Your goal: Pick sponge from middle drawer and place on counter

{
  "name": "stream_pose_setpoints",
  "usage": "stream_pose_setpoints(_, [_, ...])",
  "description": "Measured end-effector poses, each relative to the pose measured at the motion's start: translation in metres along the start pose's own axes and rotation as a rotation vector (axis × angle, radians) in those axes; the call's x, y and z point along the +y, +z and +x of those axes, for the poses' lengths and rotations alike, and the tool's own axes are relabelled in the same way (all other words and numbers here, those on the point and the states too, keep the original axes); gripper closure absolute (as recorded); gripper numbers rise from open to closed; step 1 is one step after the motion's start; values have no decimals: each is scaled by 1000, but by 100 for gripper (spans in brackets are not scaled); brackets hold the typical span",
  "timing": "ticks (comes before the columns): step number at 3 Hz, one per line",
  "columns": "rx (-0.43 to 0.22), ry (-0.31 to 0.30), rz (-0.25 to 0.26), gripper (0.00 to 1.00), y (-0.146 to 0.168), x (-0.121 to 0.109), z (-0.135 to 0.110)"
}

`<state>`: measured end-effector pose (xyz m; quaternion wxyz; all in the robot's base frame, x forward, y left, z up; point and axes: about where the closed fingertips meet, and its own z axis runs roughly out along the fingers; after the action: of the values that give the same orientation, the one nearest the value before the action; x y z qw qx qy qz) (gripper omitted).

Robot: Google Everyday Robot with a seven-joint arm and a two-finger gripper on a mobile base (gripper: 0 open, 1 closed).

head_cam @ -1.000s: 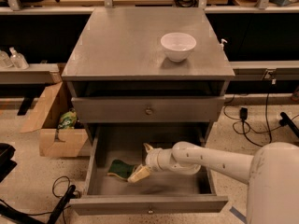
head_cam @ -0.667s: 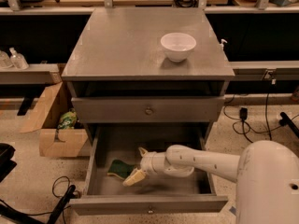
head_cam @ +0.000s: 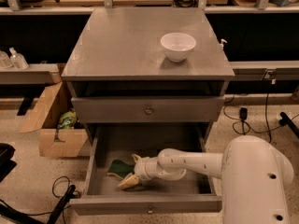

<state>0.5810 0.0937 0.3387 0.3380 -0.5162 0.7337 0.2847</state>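
Observation:
The sponge (head_cam: pixel 117 167), dark green face up, lies in the front left of the open middle drawer (head_cam: pixel 187 203), the low pulled-out one with a small knob. My gripper (head_cam: pixel 130 171) reaches down into the drawer from the right. Its pale fingers are spread, one above and one below the sponge's right end, and they look close to or touching it. The sponge rests on the drawer floor. The counter (head_cam: pixel 126 41) is the grey cabinet top above.
A white bowl (head_cam: pixel 178 45) sits on the counter's right side. The taller grey drawer (head_cam: pixel 148 110) above is closed. A cardboard box (head_cam: pixel 56 125) stands on the floor to the left. Cables lie at the front left and right.
My gripper has moved left and forward inside the drawer, closing in on the sponge's right end. The sponge has not moved.

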Motion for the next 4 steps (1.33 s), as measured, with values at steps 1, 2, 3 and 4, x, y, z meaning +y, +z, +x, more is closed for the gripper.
stream_pose_setpoints(1, [17,-43,9,49,-1,8,-12])
stream_pose_setpoints(2, [21,-119,35,72,-30,14,-48])
stream_pose_setpoints(3, [50,-183,35,95,-76,35,-81])
stream_pose_setpoints(4, [72,-281,11,100,-153,46,-153])
